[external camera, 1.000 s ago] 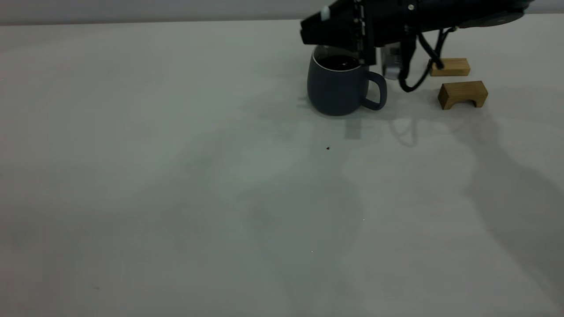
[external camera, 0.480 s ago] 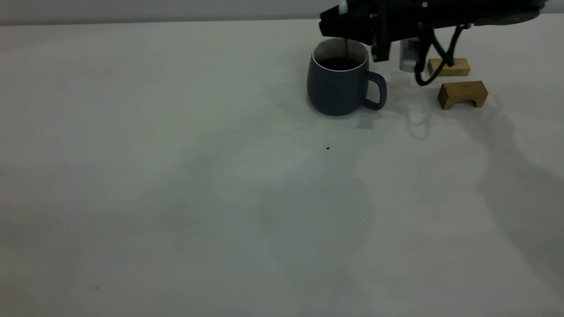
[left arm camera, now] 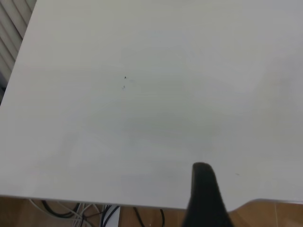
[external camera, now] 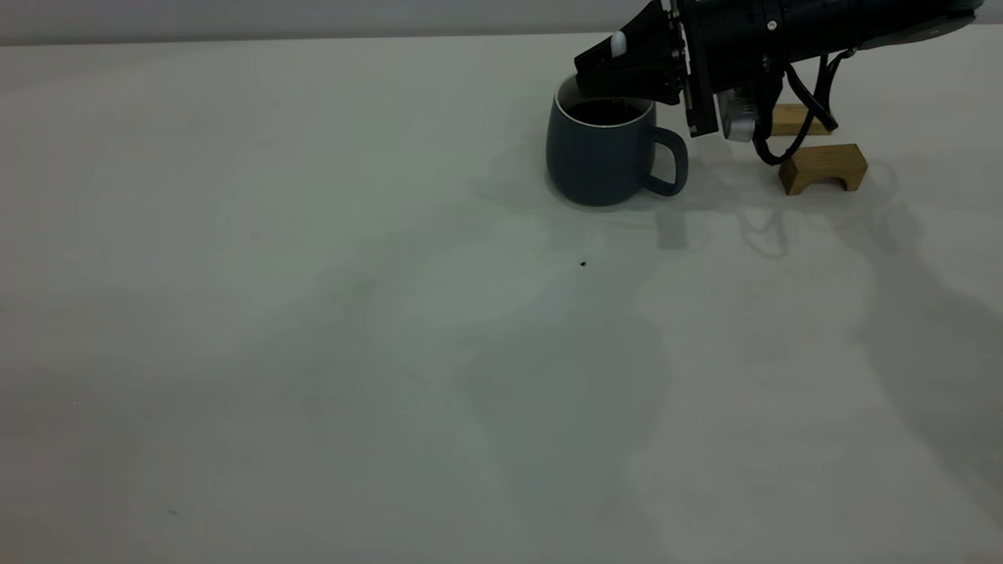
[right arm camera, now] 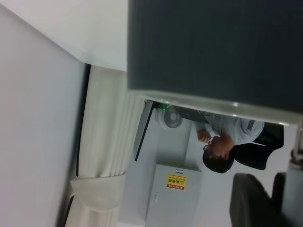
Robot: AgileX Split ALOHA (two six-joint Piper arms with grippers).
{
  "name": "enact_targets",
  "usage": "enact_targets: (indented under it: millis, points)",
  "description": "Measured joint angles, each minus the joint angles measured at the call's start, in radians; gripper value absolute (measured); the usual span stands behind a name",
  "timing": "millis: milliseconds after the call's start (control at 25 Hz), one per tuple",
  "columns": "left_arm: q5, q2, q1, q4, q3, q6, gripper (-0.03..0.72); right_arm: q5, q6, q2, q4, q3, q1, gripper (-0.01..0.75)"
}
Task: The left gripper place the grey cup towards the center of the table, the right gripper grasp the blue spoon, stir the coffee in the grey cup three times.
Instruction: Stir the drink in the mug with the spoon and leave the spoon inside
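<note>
Toward the far edge of the worktop (external camera: pixel 313 313), right of its middle, stood the grey cup (external camera: pixel 599 153), upright, its loop handle turned to the right edge and the coffee (external camera: pixel 605 112) dark inside the white rim. The right gripper (external camera: pixel 607 74) reached in from the far right corner and hung directly over the cup's mouth, its jaws pinched narrow on the blue spoon (external camera: pixel 618 42), whose pale handle end stuck up above them; the bowl end was hidden behind the gripper and the rim, so whether it reached the liquid could not be told. Just beyond the cup's handle, near the right edge, lay two tan wooden blocks (external camera: pixel 823 166), apart from the cup.

The left gripper (left arm camera: pixel 204 198) was away from the work; only one dark finger showed in its own wrist view, over bare worktop at the near edge, and how its jaws stood could not be told.

The spoon looked light, stiff and slim, likely slippery, so a firm pinch high on the handle seemed right. The cup appeared heavy enough with its coffee to sit through gentle stirring, but a hard knock on the rim could slop liquid or chip it.
</note>
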State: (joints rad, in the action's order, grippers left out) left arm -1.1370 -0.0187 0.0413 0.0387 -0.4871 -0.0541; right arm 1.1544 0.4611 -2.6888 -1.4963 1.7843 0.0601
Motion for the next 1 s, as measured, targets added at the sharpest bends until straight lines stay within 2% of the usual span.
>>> enact_targets:
  millis: [520, 640, 720, 1000]
  points:
    - [0.0, 0.0, 0.0, 0.0, 0.0, 0.0, 0.585, 0.017, -0.01, -0.009, 0.023, 0.001, 0.001, 0.108]
    - [0.0, 0.0, 0.0, 0.0, 0.0, 0.0, 0.585, 0.018, -0.01, -0.009, 0.038, 0.001, 0.001, 0.14]
    - [0.0, 0.0, 0.0, 0.0, 0.0, 0.0, 0.585, 0.01, -0.01, -0.01, 0.061, 0.001, 0.001, 0.209]
    - [0.0, 0.0, 0.0, 0.0, 0.0, 0.0, 0.585, 0.009, -0.011, 0.0, 0.156, 0.001, 0.001, 0.566]
